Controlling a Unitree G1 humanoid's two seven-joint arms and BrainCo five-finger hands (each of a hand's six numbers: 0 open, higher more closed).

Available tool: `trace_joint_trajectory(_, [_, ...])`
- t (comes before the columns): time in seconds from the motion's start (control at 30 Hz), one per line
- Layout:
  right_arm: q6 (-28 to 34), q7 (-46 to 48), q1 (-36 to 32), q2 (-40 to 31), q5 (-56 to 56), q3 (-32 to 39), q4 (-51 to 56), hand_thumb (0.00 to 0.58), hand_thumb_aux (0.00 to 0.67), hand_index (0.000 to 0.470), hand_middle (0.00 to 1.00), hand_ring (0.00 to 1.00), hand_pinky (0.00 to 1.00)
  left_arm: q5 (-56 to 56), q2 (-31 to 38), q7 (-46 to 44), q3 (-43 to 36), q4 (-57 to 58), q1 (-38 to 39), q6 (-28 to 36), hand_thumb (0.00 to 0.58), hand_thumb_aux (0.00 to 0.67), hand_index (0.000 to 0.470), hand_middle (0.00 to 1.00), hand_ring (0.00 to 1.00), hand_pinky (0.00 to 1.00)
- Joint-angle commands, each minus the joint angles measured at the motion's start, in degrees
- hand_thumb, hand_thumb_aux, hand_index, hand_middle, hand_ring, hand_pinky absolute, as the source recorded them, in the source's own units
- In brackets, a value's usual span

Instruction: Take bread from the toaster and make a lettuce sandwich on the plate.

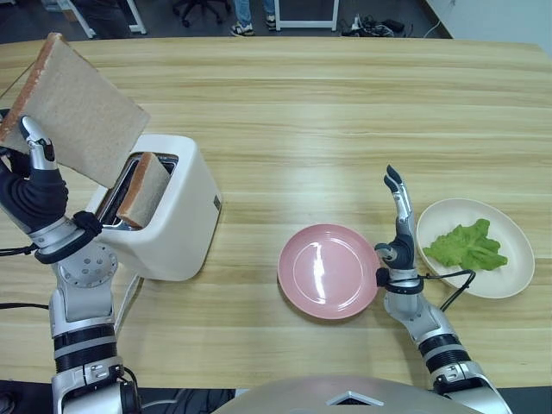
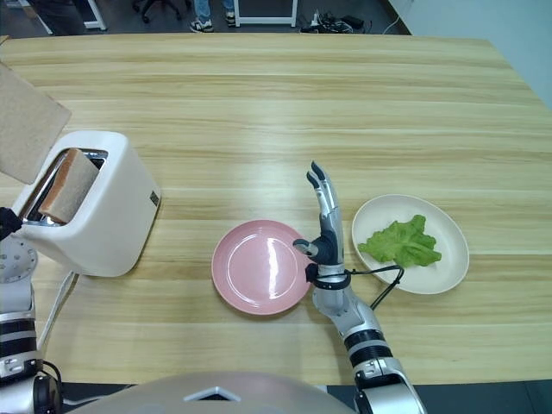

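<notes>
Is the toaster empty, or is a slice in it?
Not empty: one bread slice stands in the toaster, sticking up from its slot. The left hand holds a second slice above it.

1. Both views look forward and down from the head, close above the surface's (image 1: 345,112) near edge.
2. Right eye view sits slightly rightward.
3. Shared: toaster (image 1: 185,220), pink plate (image 1: 328,272), cream plate (image 1: 483,281), far edge.

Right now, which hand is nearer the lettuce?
Right. The right hand stands between the pink plate and the cream plate of lettuce; the left hand holds a bread slice by the toaster.
</notes>
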Motion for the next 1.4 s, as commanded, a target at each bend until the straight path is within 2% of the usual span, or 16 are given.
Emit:
trace_joint_trajectory(0.03, [0.3, 1.3, 1.5, -0.7, 2.5, -1.9, -2.4, 0.0, 0.0, 0.0, 0.0, 0.0, 0.0, -8.7, -2.2, -9.6, -4.7, -10.2, 4.4, -2.2, 0.58, 0.67, 0.47, 1.0, 1.0, 1.0])
trace_joint_trajectory(0.13, [0.7, 2.1, 3.4, -1.9, 3.9, -4.5, -5.3, 0.0, 0.0, 0.0, 0.0, 0.0, 0.0, -15.6, -3.0, -21.1, -16.0, -16.9, 10.5, -4.2, 0.58, 0.67, 0.47, 1.0, 1.0, 1.0])
trace_joint_trajectory(0.2, [1.4, 2.6, 4.6, -2.8, 5.0, -6.8, -7.5, 0.0, 0.0, 0.0, 0.0, 0.0, 0.0, -17.3, -3.4, -27.8, -23.0, -17.5, 12.8, -4.9, 0.58, 0.67, 0.47, 1.0, 1.0, 1.0])
trace_joint_trajectory(0.3, [2.8, 3.0, 6.4, -5.0, 6.0, -11.2, -10.2, 0.0, 0.0, 0.0, 0.0, 0.0, 0.0, -15.1, -5.5, -35.2, -31.3, -12.5, 13.1, -5.4, 0.58, 0.67, 0.47, 1.0, 1.0, 1.0])
trace_joint_trajectory(0.43, [5.3, 2.5, 8.8, -8.0, 4.7, -16.7, -12.3, 0.0, 0.0, 0.0, 0.0, 0.0, 0.0, -10.2, -9.8, -39.6, -36.9, -1.4, 9.6, -5.3, 0.58, 0.67, 0.47, 1.0, 1.0, 1.0])
trace_joint_trajectory(0.57, [10.9, 0.6, 10.6, -12.1, 0.5, -21.2, -10.4, 0.0, 0.0, 0.0, 0.0, 0.0, 0.0, -1.2, -14.0, -38.5, -39.9, 14.8, 3.6, -6.9, 0.58, 0.67, 0.47, 1.0, 1.0, 1.0])
trace_joint_trajectory(0.67, [14.9, -1.4, 11.8, -15.2, -2.8, -22.7, -8.1, 0.0, 0.0, 0.0, 0.0, 0.0, 0.0, 4.3, -14.9, -36.3, -41.3, 21.5, 2.5, -8.4, 0.58, 0.67, 0.47, 1.0, 1.0, 1.0])
trace_joint_trajectory(0.8, [20.8, -4.5, 13.6, -19.9, -7.4, -23.2, -4.1, 0.0, 0.0, 0.0, 0.0, 0.0, 0.0, 9.6, -13.9, -33.4, -41.2, 24.3, 2.4, -9.6, 0.58, 0.67, 0.47, 1.0, 1.0, 1.0])
trace_joint_trajectory(0.93, [29.4, -6.5, 14.1, -24.6, -13.1, -21.1, 0.3, 0.0, 0.0, 0.0, 0.0, 0.0, 0.0, 17.5, -12.1, -27.3, -40.8, 23.7, 2.7, -8.9, 0.58, 0.67, 0.47, 1.0, 1.0, 1.0])
trace_joint_trajectory(0.97, [31.2, -6.1, 13.9, -25.6, -14.0, -20.3, 1.1, 0.0, 0.0, 0.0, 0.0, 0.0, 0.0, 19.4, -11.8, -25.2, -40.2, 23.2, 2.8, -8.4, 0.58, 0.67, 0.47, 0.92, 0.92, 0.92])
trace_joint_trajectory(1.0, [32.8, -5.5, 13.8, -26.4, -14.6, -19.4, 1.7, 0.0, 0.0, 0.0, 0.0, 0.0, 0.0, 22.3, -11.2, -22.3, -39.9, 22.4, 2.8, -7.6, 0.579, 0.644, 0.452, 0.67, 0.67, 0.67])
trace_joint_trajectory(1.03, [33.9, -4.8, 13.5, -27.2, -15.1, -18.4, 2.2, 0.0, 0.0, 0.0, 0.0, 0.0, 0.0, 24.0, -10.9, -20.2, -39.4, 21.4, 2.9, -7.0, 0.445, 0.347, 0.243, 0.1, 0.1, 0.1])
trace_joint_trajectory(1.07, [34.8, -4.3, 13.3, -27.7, -15.2, -17.5, 2.4, 0.0, 0.0, 0.0, 0.0, 0.0, 0.0, 25.4, -10.7, -18.6, -39.2, 20.6, 3.1, -6.5, 0.288, 0.194, 0.136, 0.0, 0.0, 0.0])
trace_joint_trajectory(1.13, [36.0, -2.8, 13.1, -28.7, -15.1, -16.1, 2.4, 0.0, 0.0, 0.0, 0.0, 0.0, 0.0, 27.9, -10.3, -15.6, -38.9, 18.9, 3.5, -5.5, 0.009, 0.005, 0.004, 0.0, 0.0, 0.0])
trace_joint_trajectory(1.4, [37.1, 5.0, 13.9, -32.0, -13.4, -11.4, 0.7, 0.0, 0.0, 0.0, 0.0, 0.0, 0.0, 33.1, -8.3, -11.2, -39.1, 12.9, 5.4, -2.3, 0.0, 0.0, 0.0, 0.0, 0.0, 0.0])
